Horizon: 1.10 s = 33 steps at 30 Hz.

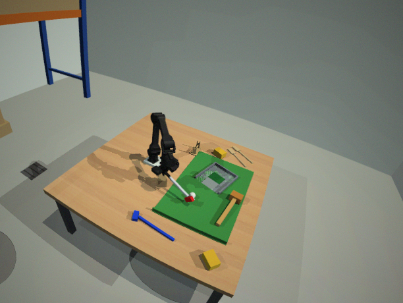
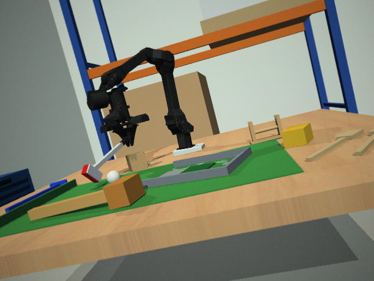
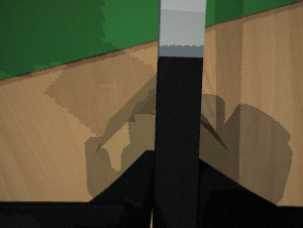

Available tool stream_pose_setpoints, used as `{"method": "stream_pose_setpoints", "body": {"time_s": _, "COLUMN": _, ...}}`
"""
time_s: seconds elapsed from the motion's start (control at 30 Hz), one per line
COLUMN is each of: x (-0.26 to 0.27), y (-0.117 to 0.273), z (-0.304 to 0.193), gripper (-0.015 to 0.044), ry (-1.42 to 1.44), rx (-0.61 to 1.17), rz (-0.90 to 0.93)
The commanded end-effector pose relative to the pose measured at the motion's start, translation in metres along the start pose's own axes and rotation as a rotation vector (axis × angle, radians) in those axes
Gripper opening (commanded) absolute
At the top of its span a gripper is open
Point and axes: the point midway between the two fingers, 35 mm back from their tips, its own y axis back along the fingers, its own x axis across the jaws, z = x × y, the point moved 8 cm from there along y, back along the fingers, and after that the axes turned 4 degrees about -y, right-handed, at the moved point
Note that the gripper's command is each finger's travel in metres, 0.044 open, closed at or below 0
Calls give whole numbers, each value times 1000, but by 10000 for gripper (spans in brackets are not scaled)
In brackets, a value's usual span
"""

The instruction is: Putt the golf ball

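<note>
My gripper [image 1: 165,172] [image 2: 129,142] [image 3: 165,159] is shut on the black grip of the red putter. The putter's white shaft [image 1: 178,186] [image 2: 110,156] [image 3: 182,27] slants down to its red and white head [image 1: 189,198] [image 2: 94,173], low over the green mat [image 1: 197,214] [image 2: 260,171]. The white golf ball [image 1: 192,195] [image 2: 113,177] rests on the mat beside the head, with a small gap in the exterior view. The head is on the ball's side away from the grey ramp [image 1: 211,184] [image 2: 174,173]. The raised green [image 1: 217,178] [image 2: 197,167] is bare inside grey walls.
A wooden mallet [image 1: 226,211] [image 2: 123,190] lies on the mat. A blue club [image 1: 156,228] lies beyond the mat's edge. Yellow blocks [image 1: 220,153] [image 1: 211,259] [image 2: 296,135], a small wooden rack [image 2: 266,129] and a tan block [image 2: 137,160] stand on the table.
</note>
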Motion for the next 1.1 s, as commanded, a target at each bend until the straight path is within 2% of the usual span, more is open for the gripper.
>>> {"method": "stream_pose_setpoints", "body": {"time_s": 0.0, "x": 0, "y": -6, "z": 1, "gripper": 0, "ry": -3, "rx": -5, "rz": -4}}
{"method": "stream_pose_setpoints", "body": {"time_s": 0.6, "x": -1, "y": -14, "z": 0, "gripper": 0, "ry": 0, "rx": 1, "rz": 0}}
{"method": "stream_pose_setpoints", "body": {"time_s": 1.07, "x": -30, "y": -16, "z": 2, "gripper": 0, "ry": -3, "rx": -5, "rz": -7}}
